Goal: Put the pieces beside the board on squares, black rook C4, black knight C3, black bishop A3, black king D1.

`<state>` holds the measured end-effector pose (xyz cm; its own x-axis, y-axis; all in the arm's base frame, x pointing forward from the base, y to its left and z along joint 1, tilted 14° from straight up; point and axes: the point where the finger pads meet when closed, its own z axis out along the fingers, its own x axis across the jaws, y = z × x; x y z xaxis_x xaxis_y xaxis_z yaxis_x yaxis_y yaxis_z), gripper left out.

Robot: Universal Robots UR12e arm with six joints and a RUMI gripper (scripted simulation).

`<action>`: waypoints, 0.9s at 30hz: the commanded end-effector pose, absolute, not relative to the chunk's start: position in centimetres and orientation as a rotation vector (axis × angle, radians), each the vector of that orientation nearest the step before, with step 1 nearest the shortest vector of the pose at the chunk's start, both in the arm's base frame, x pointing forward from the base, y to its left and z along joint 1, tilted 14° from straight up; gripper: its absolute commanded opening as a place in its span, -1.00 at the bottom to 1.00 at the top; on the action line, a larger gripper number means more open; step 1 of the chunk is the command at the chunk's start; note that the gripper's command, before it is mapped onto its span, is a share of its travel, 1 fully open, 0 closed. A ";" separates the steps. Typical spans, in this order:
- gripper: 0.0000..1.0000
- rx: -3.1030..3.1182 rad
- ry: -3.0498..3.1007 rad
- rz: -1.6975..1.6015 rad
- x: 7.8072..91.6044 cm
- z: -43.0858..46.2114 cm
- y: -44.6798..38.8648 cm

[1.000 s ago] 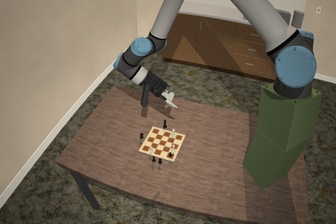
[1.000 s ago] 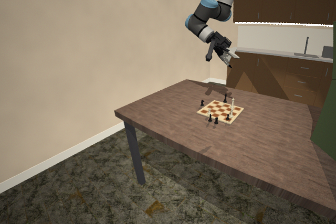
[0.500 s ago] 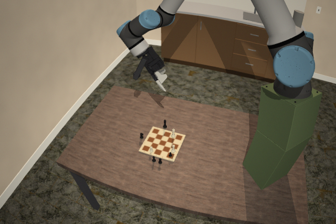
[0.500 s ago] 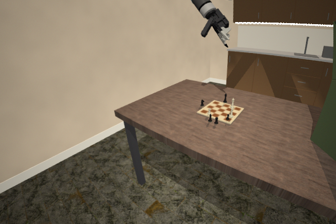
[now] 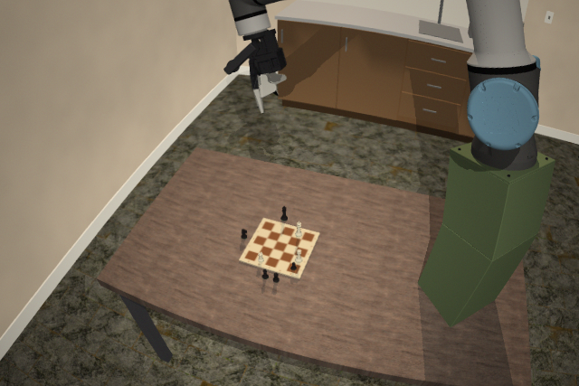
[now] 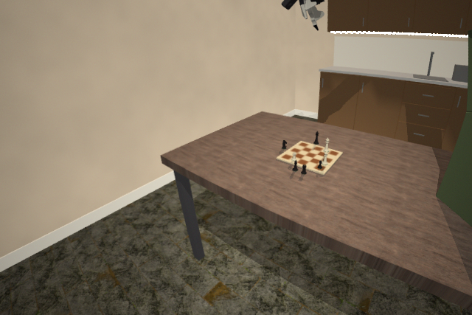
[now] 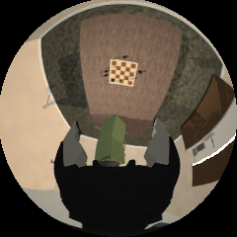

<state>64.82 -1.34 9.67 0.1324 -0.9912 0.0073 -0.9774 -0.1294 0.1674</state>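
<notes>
My gripper (image 5: 269, 102) (image 6: 310, 23) (image 7: 115, 119) is open and empty, high above and beyond the table's far edge. The chessboard (image 5: 271, 262) (image 6: 304, 161) lies on the table. In the top view, the black king (image 5: 283, 213) (image 6: 316, 138) stands beyond the board's far edge, and the black knight (image 5: 243, 233) (image 6: 284, 144) stands off its left edge. Two black pieces stand off the near edge: seemingly the bishop (image 5: 265, 274) (image 6: 295, 165) and the rook (image 5: 276, 277) (image 6: 304, 169). The edge labels are too small to read.
On the board stand a small black piece (image 5: 293, 267) (image 6: 320, 164), a tall white piece (image 5: 298, 230) (image 6: 327, 145), another white piece (image 5: 298, 256) (image 6: 325, 158) and a smaller white one (image 5: 260, 258) (image 6: 294, 156). The green pedestal (image 5: 472, 232) is at the table's right.
</notes>
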 end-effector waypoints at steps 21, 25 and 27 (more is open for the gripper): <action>1.00 2.608 -0.948 -0.395 67.0 4.3 4.0; 1.00 2.620 -0.765 -0.461 67.2 2.6 4.7; 1.00 2.621 -0.590 -0.526 67.3 0.9 5.3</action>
